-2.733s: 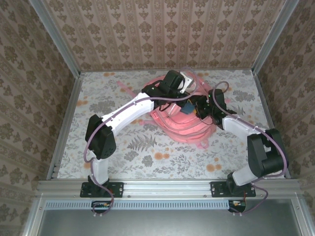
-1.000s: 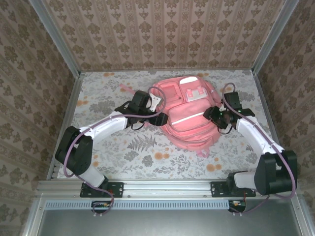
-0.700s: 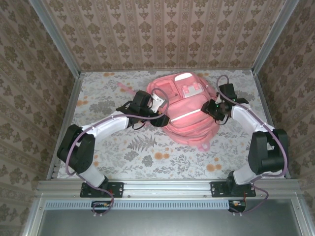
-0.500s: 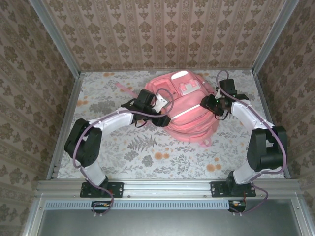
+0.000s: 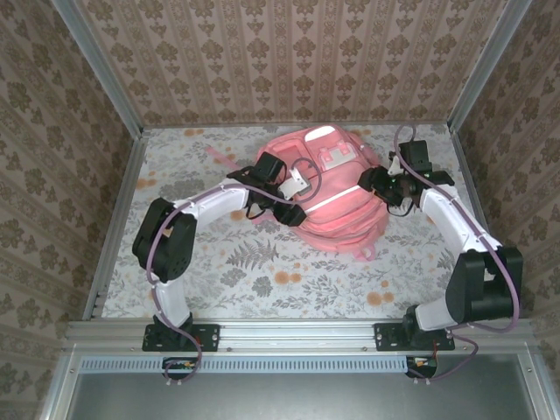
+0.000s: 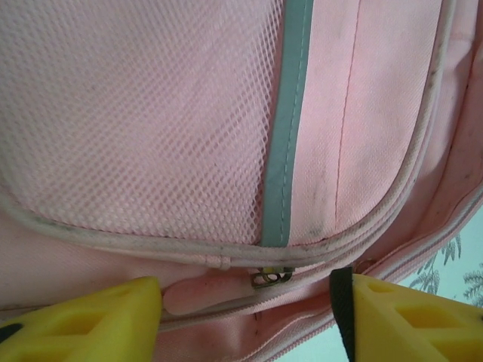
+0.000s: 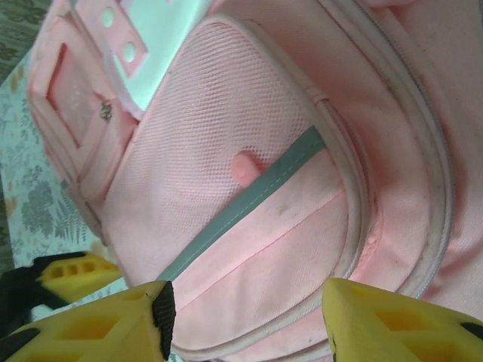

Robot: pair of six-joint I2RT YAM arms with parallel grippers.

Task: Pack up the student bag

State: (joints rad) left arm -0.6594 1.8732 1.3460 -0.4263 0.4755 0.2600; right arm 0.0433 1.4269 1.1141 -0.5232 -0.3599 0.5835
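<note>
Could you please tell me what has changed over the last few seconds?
The left gripper and right gripper moved over the student bag to its left and right edges, both open. The bag's top swung slightly left; it remains on the table.

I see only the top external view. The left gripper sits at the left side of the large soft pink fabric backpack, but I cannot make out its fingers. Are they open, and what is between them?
Observer: The left gripper is open; a small metal zipper pull of the backpack lies between its yellow fingers.
Operator: Do the fingers touch that pull?
Observer: No, the metal pull lies apart from both fingers.
Operator: And the right gripper?
Observer: The right gripper is open too, holding nothing, facing the mesh pocket with the grey stripe.
</note>
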